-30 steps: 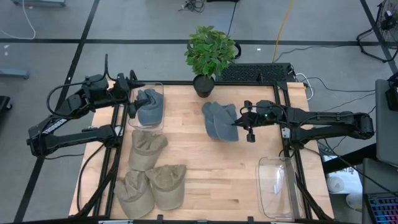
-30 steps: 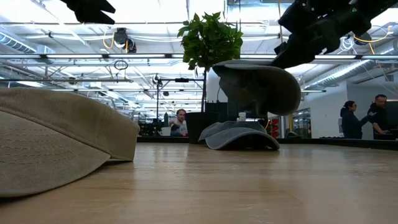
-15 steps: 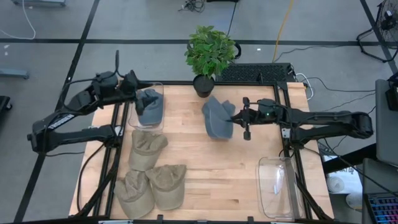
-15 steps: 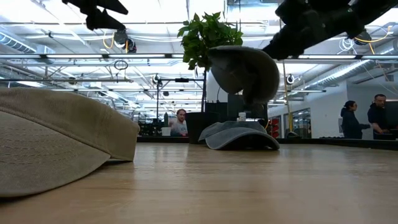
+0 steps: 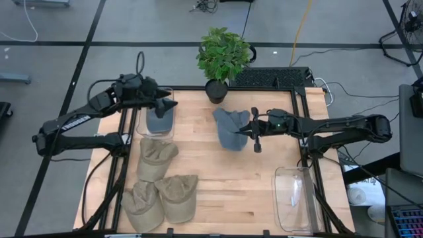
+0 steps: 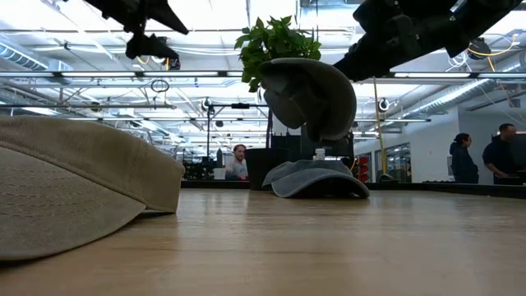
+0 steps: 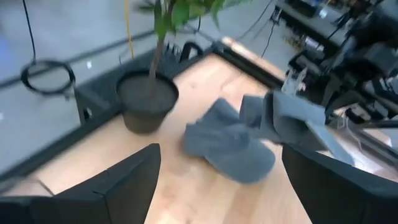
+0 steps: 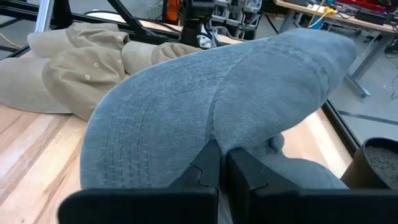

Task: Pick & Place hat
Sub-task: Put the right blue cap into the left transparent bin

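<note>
Right arm stretched in from the right edge toward table centre, right gripper (image 5: 246,130) raised off the surface, fingers (image 8: 208,167) pinched together on a grey cap (image 5: 231,128). Left arm reaches over the table's far-left corner, left gripper (image 5: 169,104) spread wide, holding nothing.

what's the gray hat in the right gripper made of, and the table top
Gray hat: looks like soft woven cotton or denim, matte, with visible weave and stitched seams, sagging from the shut right gripper. Table top: light wood planks, probably butcher block, smooth with a faint sheen.
</note>
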{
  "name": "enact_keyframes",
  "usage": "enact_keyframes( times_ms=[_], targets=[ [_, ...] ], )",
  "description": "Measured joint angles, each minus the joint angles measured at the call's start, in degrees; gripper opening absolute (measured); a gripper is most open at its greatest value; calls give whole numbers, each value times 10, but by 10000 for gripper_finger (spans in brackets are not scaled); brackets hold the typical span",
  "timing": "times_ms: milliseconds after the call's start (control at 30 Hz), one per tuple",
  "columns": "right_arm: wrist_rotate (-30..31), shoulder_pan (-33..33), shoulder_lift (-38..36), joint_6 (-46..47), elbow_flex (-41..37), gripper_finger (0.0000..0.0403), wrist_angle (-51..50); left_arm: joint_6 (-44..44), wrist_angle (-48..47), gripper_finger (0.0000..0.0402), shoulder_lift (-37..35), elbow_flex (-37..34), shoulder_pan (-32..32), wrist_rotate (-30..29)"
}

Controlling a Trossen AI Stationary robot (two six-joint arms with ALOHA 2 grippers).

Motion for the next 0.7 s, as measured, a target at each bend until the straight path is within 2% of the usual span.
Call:
enact_keyframes(
  times_ms=[233, 500, 700],
  targets=[
    [4, 0, 0, -2, 0, 0, -2, -27, -46, 347, 35, 0, -10, 0],
    [90, 0, 0, -4, 0, 0, -10, -28, -23, 347, 99, 0, -58, 0],
    [98, 0, 0, -2, 0, 0, -6, -50, 24, 347, 151, 0, -72, 0]
  ],
)
